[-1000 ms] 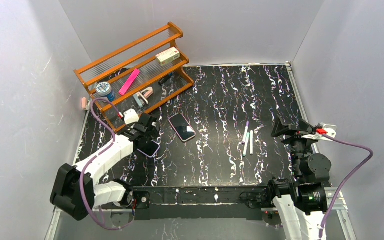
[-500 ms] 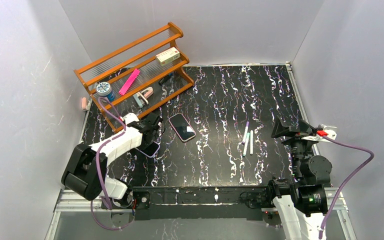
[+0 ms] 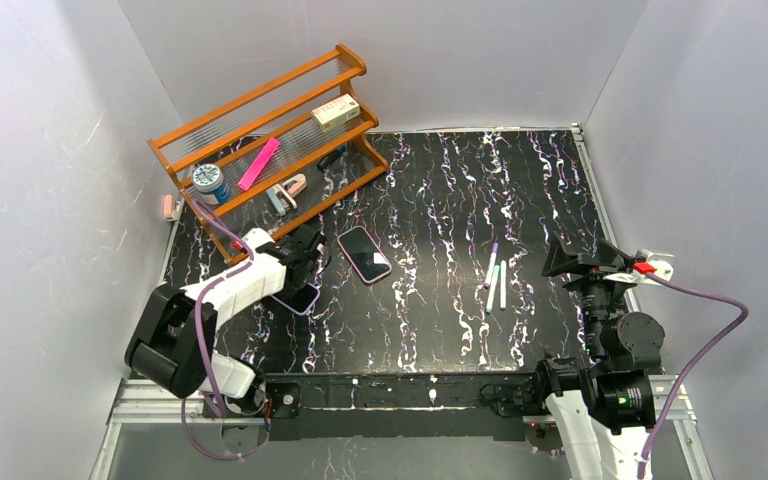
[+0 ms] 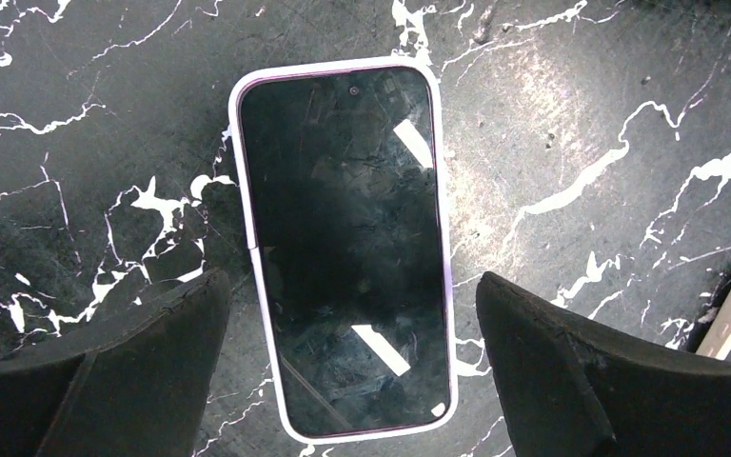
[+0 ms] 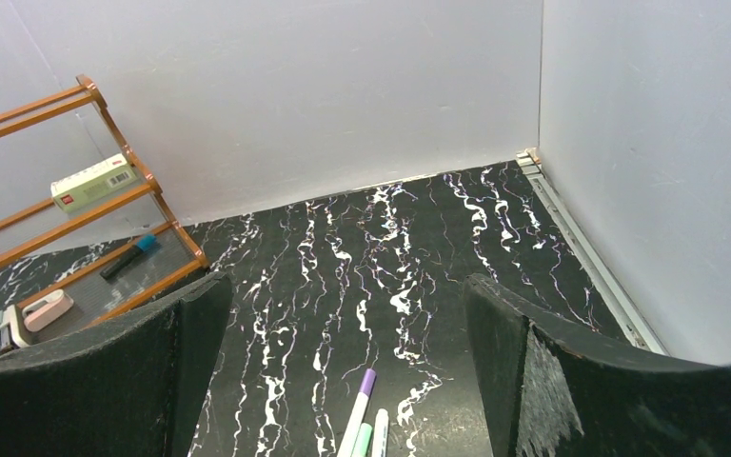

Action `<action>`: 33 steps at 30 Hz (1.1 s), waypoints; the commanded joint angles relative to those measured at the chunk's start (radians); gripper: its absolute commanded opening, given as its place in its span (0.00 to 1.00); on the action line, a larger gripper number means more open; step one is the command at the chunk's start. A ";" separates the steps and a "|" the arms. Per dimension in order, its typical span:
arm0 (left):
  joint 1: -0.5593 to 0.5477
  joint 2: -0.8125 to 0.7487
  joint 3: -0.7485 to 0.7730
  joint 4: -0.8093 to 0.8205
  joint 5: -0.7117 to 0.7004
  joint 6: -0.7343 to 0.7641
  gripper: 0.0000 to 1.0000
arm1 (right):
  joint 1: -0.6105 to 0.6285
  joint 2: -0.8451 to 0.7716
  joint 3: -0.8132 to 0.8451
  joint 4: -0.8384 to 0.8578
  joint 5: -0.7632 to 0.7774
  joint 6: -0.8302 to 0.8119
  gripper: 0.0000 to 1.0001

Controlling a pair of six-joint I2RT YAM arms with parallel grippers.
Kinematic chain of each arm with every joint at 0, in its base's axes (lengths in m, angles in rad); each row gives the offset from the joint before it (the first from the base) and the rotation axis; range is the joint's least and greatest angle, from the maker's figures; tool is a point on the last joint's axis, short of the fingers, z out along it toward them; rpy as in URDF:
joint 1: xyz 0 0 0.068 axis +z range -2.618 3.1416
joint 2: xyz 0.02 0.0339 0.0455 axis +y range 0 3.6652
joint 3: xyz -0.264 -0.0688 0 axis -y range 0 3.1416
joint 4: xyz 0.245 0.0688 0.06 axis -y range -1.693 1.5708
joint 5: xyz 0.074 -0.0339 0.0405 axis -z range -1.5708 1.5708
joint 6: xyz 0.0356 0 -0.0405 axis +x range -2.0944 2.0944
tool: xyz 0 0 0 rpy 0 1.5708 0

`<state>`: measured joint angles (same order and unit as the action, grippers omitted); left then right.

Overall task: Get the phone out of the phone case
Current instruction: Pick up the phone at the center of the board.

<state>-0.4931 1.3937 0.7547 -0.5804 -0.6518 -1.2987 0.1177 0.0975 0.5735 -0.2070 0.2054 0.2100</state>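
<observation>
A lavender phone case (image 4: 445,276) with a dark glossy face (image 4: 343,248) inside it lies flat on the black marbled table, and I cannot tell whether that face is a phone screen. It also shows in the top view (image 3: 300,299). My left gripper (image 4: 352,282) is open and hangs over the case's near end, one finger on each side, not touching. In the top view the left gripper (image 3: 298,270) is just above the case. A dark phone with a pink rim (image 3: 364,253) lies just to its right. My right gripper (image 3: 570,258) is open and empty, far right (image 5: 347,286).
An orange wooden rack (image 3: 260,150) with small items stands at the back left and shows in the right wrist view (image 5: 124,152). Three pens (image 3: 495,275) lie right of centre, near the right gripper (image 5: 362,424). White walls enclose the table.
The left arm's elbow rose and moved in, and its gripper moved slightly down toward the lavender case, showing more of it. The right arm has not moved.
</observation>
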 commanded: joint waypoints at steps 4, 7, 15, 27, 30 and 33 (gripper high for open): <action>0.005 0.081 0.027 -0.029 -0.076 -0.074 0.98 | -0.005 -0.015 -0.003 0.046 -0.012 -0.001 0.99; 0.006 0.112 0.031 -0.036 -0.070 -0.083 0.98 | -0.005 -0.018 -0.003 0.047 -0.012 -0.003 0.99; 0.007 0.184 0.001 -0.024 -0.022 -0.085 0.98 | -0.004 -0.014 -0.003 0.046 0.004 0.000 0.99; 0.007 0.084 -0.100 0.100 0.081 0.020 0.72 | -0.004 0.095 0.020 0.019 -0.023 0.104 0.99; 0.007 0.031 -0.115 0.138 0.126 0.073 0.64 | -0.004 0.166 0.029 -0.023 -0.077 0.160 0.99; 0.007 -0.025 -0.134 0.184 0.171 0.119 0.56 | -0.005 0.244 0.029 -0.034 -0.188 0.207 0.99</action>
<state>-0.4885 1.4174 0.6743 -0.4397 -0.6300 -1.2320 0.1177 0.2607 0.5743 -0.2310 0.1406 0.3286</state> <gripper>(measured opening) 0.743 0.985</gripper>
